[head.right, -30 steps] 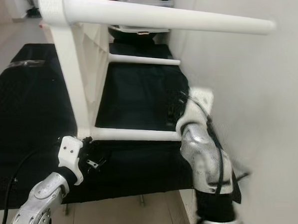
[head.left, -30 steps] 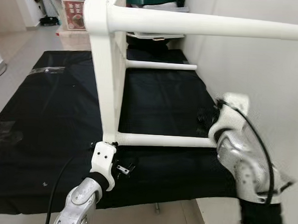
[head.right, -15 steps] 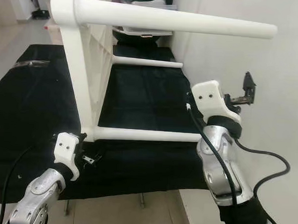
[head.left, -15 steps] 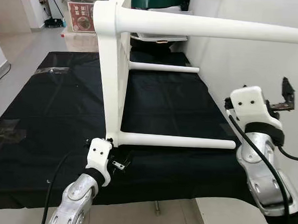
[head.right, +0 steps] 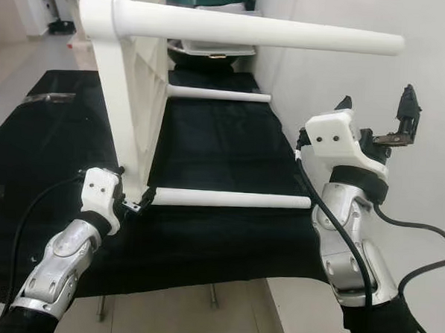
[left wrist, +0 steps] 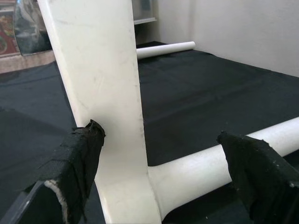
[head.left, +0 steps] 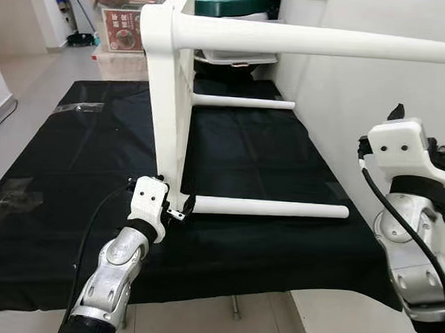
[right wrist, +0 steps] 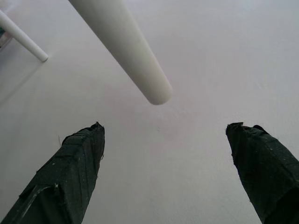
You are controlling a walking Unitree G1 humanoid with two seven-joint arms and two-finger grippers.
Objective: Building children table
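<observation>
**Children's table on its side, legs fitted, hands placed low and high**

The white children's table (head.left: 170, 97) lies tipped on its side on a black mat (head.left: 73, 173), its top standing on edge through the upper middle of the head views. Four round legs show in the left eye view, all pointing toward the right of the frame: the lower near leg (head.left: 269, 208) just above the mat at centre, the upper near leg (head.left: 318, 42) across the top, a far leg (head.left: 244, 102) behind, and another at the very top edge. By this showing the legs are already on, so assembly looks close to done; what likely remains is checking the joints and setting the table upright.

The left hand (head.right: 140, 201) sits at lower left of the frame at the bottom corner, where the lower leg joins the top. Its fingers (left wrist: 74, 161) are spread, one beside the table's edge, the other in front of the leg; neither is clearly pressing.

The right hand (right wrist: 163, 177) is raised at the right of the frame beside the white wall (head.left: 376, 92), fingers spread with nothing between them, aimed up near the tip of the upper leg.
</observation>
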